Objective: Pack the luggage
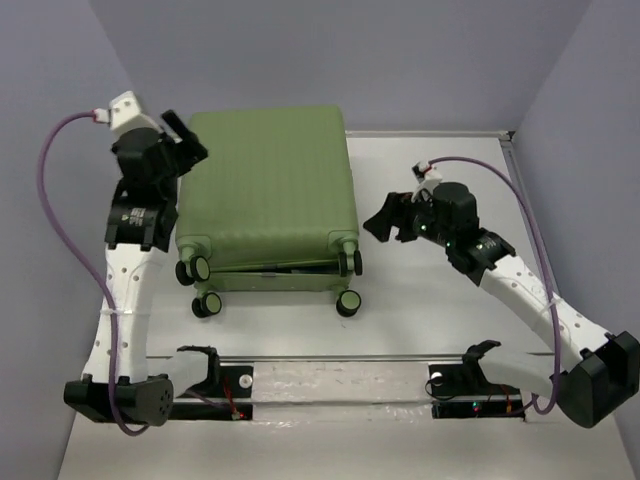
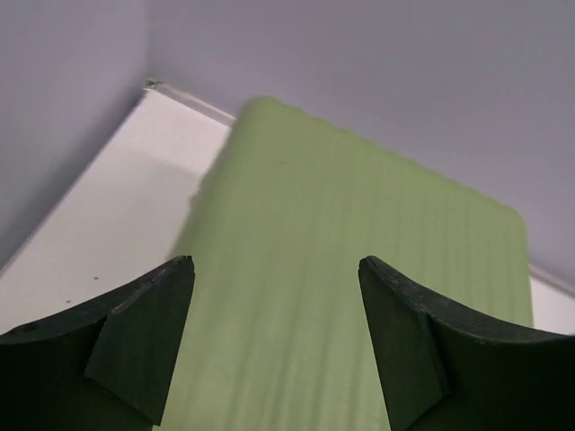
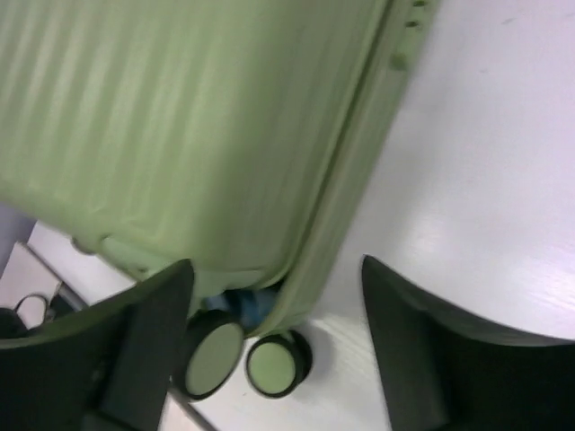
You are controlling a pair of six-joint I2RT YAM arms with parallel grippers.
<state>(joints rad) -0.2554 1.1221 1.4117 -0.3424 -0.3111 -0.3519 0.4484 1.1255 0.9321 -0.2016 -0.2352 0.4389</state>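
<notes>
The light-green ribbed suitcase lies flat on the white table, lid down on the base with a narrow gap at the wheel end, black wheels toward me. My left gripper is open at the suitcase's far left corner; in the left wrist view it hovers over the ribbed lid and holds nothing. My right gripper is open just right of the suitcase's near right corner. The right wrist view shows the suitcase shell, two wheels and a bit of blue lining in the gap.
Grey walls enclose the table on the left, back and right. A bare strip of white table lies right of the suitcase. A rail with black mounts runs along the near edge between the arm bases.
</notes>
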